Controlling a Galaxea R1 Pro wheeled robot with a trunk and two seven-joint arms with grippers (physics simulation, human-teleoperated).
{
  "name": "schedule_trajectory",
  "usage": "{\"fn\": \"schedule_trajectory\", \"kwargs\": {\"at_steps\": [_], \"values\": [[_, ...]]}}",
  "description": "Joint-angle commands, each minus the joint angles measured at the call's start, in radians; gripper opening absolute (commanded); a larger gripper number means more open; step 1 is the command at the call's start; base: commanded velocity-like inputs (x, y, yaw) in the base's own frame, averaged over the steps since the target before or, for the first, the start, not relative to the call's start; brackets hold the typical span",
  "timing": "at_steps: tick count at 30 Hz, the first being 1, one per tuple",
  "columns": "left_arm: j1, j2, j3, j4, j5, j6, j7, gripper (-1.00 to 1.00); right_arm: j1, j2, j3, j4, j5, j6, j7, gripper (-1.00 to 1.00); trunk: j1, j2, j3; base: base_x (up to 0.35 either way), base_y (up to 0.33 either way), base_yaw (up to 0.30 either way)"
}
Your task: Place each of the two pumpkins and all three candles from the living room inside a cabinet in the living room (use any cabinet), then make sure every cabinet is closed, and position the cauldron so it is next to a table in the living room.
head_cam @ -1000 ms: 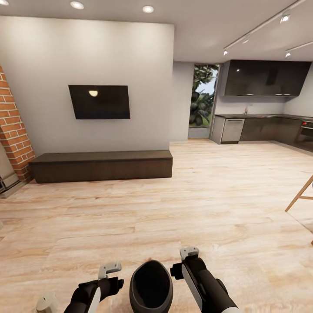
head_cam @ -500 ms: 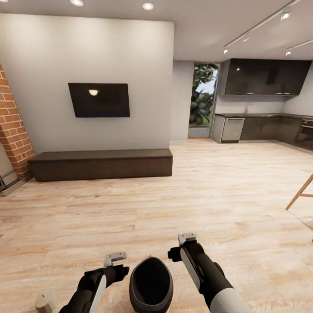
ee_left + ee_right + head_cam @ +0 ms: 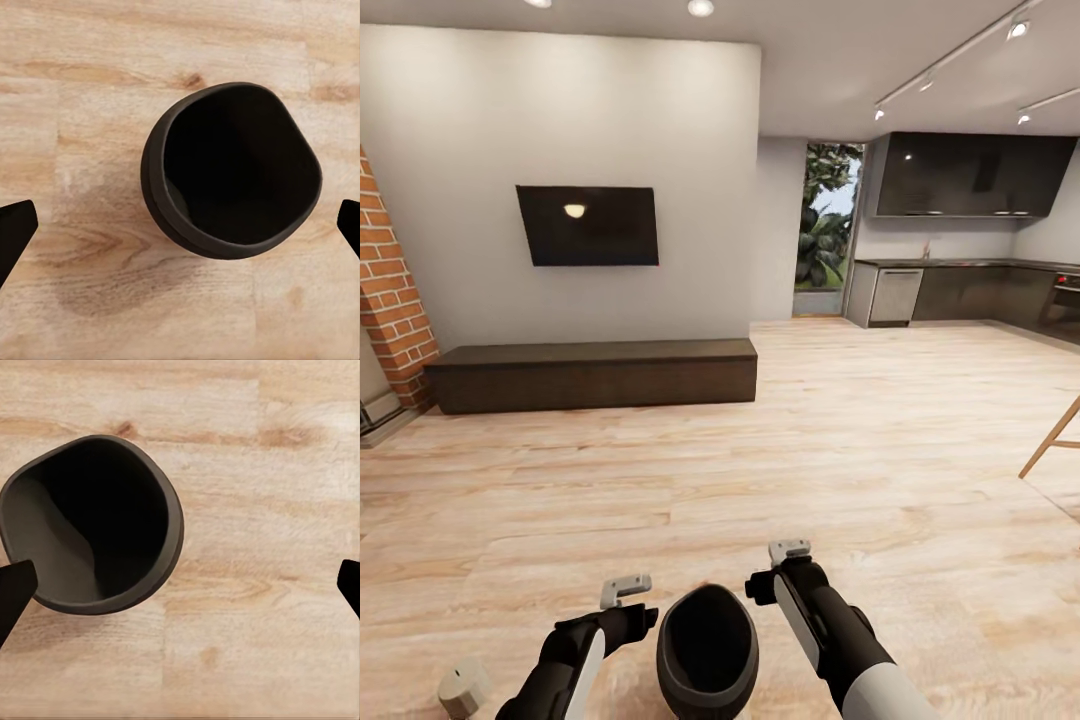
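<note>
Pale wood flooring [image 3: 660, 480] is stretching across an open living room toward a grey wall. Down at the near edge of the head view, the left gripper [image 3: 180, 229] is hanging released, its two dark fingertips spread wide with nothing between them, and the right gripper [image 3: 180, 585] is hanging the same way, open and empty. Between the two arms the cauldron [image 3: 707, 650], a dark empty pot, is sitting upright on the floor; the left wrist view is looking straight down into it, while the right wrist view is catching it off to one side, near one fingertip.

Over the last second the whole picture has been sliding slightly, so the head or base has been shifting; the cauldron has stayed put between the arms, and the right arm has moved forward a little. Neither gripper is touching the pot, so I judge the cauldron step is not yet begun.

Farther out, the cabinet [image 3: 590, 375] is standing against the wall below a dark television [image 3: 587, 226], its fronts looking closed. A brick column [image 3: 390, 300] is rising beside it, and kitchen cupboards [image 3: 960, 180] are showing far off.
</note>
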Motion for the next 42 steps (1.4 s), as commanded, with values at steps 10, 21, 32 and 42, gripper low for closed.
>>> {"fn": "schedule_trajectory", "kwargs": {"at_steps": [10,21,32,42], "values": [[0.000,0.000,0.000,0.000,0.000,-0.003,-0.001,1.00,0.000,0.000,0.001,0.024,0.001,-0.058,0.001,1.00,0.038,-0.070,-0.031,0.000,0.000,0.000],[0.000,-0.001,0.001,0.004,0.000,-0.034,0.000,1.00,0.000,0.000,0.065,0.025,0.000,-0.074,0.002,1.00,0.081,-0.147,-0.066,0.000,0.000,0.000],[0.000,-0.008,0.000,0.001,0.000,-0.035,-0.001,1.00,0.000,0.000,0.079,0.011,0.000,-0.081,0.096,1.00,0.123,-0.224,-0.100,0.000,0.000,0.000],[0.000,-0.009,0.000,0.002,0.000,-0.036,-0.001,1.00,0.000,0.000,0.080,0.012,0.001,-0.090,0.103,1.00,0.161,-0.294,-0.132,0.000,0.000,0.000]]}}
